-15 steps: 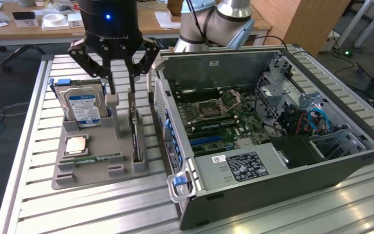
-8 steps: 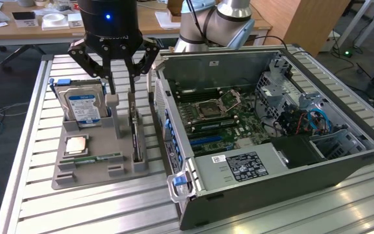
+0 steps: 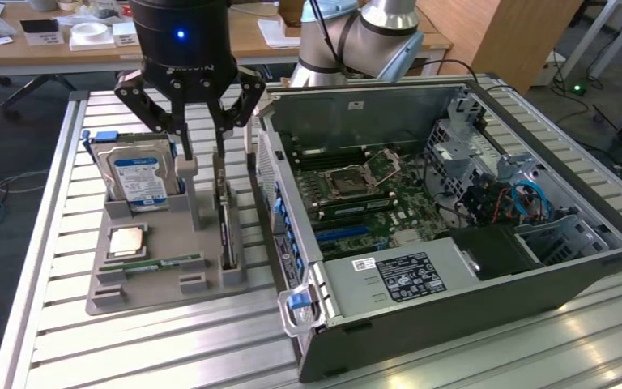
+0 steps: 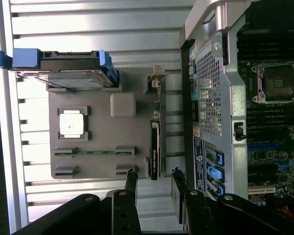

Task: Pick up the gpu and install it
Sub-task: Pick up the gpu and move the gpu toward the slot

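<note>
The slatted metal surface (image 3: 95,340) carries two big things side by side: the open computer case (image 3: 452,316) on the exterior view's right and a grey parts holder (image 3: 155,284) just beside it on the exterior view's left. In the holder a hard drive (image 3: 138,178) stands upright at the far end. The gpu (image 3: 226,227) stands on its edge in the slots along the side of the holder nearest the case, so only its thin top edge faces up.

The gripper (image 3: 203,150) hangs over that same side of the holder, jaws part open and holding nothing. It is clear of the card, with open air between the fingertips and the card's edge.

In the wrist view the gpu (image 4: 155,142) runs as a narrow dark strip, lengthwise straight away from the gripper (image 4: 154,177). One fingertip sits to each side of that line. The jaw gap therefore spans the card's thin dimension, and the card lies below and slightly ahead of the gap.
</note>
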